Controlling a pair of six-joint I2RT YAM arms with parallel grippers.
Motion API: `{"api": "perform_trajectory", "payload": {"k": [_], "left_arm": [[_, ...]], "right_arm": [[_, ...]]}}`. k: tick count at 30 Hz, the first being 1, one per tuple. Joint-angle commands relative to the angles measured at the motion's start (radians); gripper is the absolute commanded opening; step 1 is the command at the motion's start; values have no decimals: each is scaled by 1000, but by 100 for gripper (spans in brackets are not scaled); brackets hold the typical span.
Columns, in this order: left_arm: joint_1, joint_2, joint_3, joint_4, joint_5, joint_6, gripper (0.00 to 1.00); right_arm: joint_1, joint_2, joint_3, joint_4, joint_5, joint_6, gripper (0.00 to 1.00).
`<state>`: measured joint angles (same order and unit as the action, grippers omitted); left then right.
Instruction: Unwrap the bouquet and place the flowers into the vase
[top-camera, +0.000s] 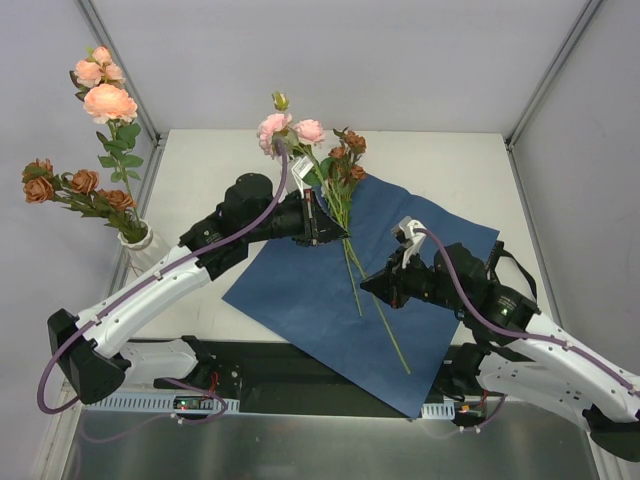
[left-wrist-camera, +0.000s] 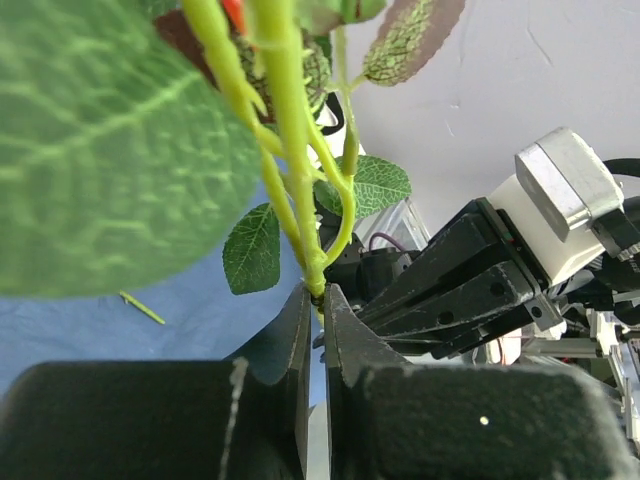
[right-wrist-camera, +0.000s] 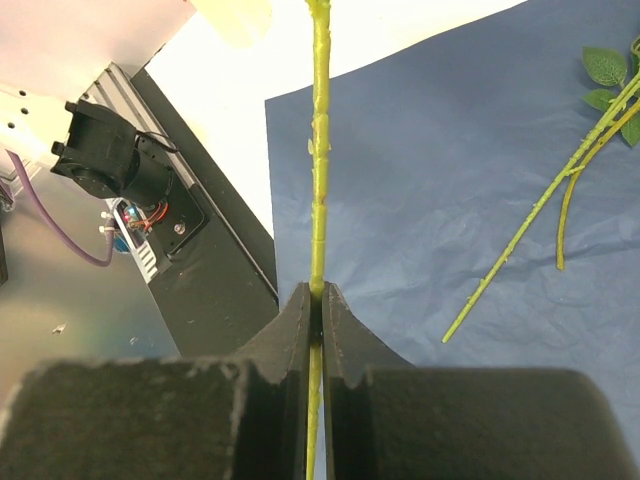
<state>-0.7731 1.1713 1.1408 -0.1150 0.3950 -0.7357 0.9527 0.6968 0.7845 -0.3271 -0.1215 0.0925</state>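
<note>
The vase is standing far left, well apart from my hands, with some roses already in it. My left hand is pressing together on a leafy stem of the flowers, above the blue paper lying open on the desk. My right hand is pinching a bare stem; it may be the same one, I cannot tell. I think I am picking up one flower. Next I am needing to let go on the right and carry the flower left to the vase.

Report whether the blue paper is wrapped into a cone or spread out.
Spread out. The blue paper lies flat on the table as an open sheet, with loose flower stems lying across it, none wrapped.
</note>
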Motion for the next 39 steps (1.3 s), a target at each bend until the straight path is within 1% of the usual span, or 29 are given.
{"api": "perform_trajectory", "payload": {"k": [1,2,3,5,6,9,11,12,13,14,15,16,17,18,19,20,21,22,23,25,26,34,39], "left_arm": [[-5,-44,37,23,-18,25,0],[-5,-51,33,21,-27,36,0],[-5,-61,31,21,-33,39,0],[-5,-94,22,18,-53,56,0],[-5,-119,20,3,-61,65,0],[-5,-186,27,-35,-99,107,0],[-5,-225,40,-99,-128,151,0],[-5,-264,46,-126,-168,166,0],[-5,-288,56,-193,-189,183,0],[-5,-306,80,-227,-211,220,0],[-5,-343,97,-273,-270,243,0],[-5,-358,115,-316,-301,265,0],[-5,-372,161,-410,-342,313,0],[-5,-398,187,-458,-382,340,0],[-5,-407,216,-509,-491,366,0],[-5,-412,285,-617,-548,412,0],[-5,-423,321,-665,-605,430,0],[-5,-426,359,-716,-724,449,0],[-5,-430,438,-782,-770,479,0],[-5,-449,514,-821,-855,505,0],[-5,-456,584,-828,-911,534,0],[-6,-501,907,-913,-1097,674,0],[-5,-518,961,-923,-1226,765,0]], "right_arm": [[3,3,1,33,-46,-11,1],[3,6,5,28,-47,-11,1],[1,9,10,22,-50,-16,11],[3,17,21,10,-53,-14,26],[3,18,22,5,-50,-14,43],[3,6,24,-10,-12,-11,62],[3,-2,24,-26,9,-14,65],[1,-8,24,-30,26,-17,66],[1,-10,24,-39,32,-19,66],[1,-11,24,-44,39,-22,66],[1,-14,22,-50,49,-23,67],[1,-14,22,-55,54,-25,67],[1,-16,21,-59,57,-28,67],[1,-14,21,-61,62,-28,68],[0,-14,21,-66,65,-28,68],[0,-14,19,-67,66,-28,68],[0,-13,19,-67,71,-30,68],[0,-13,19,-67,74,-31,68],[-2,-11,18,-66,75,-31,69],[-3,-2,21,-64,77,-31,69],[-3,3,25,-66,77,-33,69],[-6,49,50,-66,62,-37,69],[-8,66,58,-61,57,-40,69]]}}
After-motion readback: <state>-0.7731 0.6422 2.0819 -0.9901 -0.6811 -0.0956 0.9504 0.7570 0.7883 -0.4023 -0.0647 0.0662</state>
